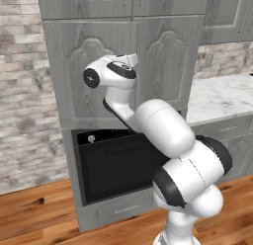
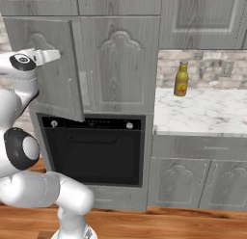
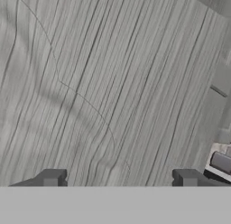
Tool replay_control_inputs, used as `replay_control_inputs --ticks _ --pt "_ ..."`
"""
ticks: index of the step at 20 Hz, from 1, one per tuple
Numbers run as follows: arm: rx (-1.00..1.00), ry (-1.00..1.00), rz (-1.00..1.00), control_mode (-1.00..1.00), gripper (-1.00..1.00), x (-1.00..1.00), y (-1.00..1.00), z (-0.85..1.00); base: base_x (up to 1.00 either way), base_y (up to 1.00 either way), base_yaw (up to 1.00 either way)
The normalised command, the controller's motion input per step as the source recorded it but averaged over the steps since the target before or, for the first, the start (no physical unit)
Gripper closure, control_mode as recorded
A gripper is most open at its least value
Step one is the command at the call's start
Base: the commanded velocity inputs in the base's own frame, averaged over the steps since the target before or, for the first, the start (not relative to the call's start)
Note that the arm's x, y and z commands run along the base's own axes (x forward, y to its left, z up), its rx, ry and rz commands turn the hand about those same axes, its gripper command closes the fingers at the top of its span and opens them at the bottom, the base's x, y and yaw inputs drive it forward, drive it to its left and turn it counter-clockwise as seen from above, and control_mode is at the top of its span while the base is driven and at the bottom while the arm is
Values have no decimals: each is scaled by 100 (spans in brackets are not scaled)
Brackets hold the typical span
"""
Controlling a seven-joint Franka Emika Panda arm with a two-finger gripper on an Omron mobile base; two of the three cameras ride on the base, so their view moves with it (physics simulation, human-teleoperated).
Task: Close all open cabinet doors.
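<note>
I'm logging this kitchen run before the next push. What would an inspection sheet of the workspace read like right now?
Surface: white marble counter, right of the oven column.
Job's things: left tall grey wood-grain arched-panel cabinet door above the oven stands ajar; its right-hand twin sits flush.
Clutter: yellow bottle with light grey cap upright on the counter by the brick wall.
Grippers: gripper open, fingers apart, facing the ajar door's grain up close.
Cables: nothing seen.
Surroundings: black glass oven door, wooden floor.
</note>
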Motion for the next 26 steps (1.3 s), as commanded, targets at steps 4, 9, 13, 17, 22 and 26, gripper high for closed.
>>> replay_control_inputs --ticks 4,9,13,17,22,26 --pt "0 0 0 -100 -100 29 -19 0 0 0 0" --pt "0 0 0 -100 -100 19 -17 0 0 0 0" --pt "0 0 0 -100 -100 21 -16 0 0 0 0" --pt "0 0 0 -100 -100 37 -20 0 0 0 0" --pt "0 0 0 -100 -100 35 -20 0 0 0 0" --pt "0 0 0 -100 -100 27 -19 0 0 0 0"
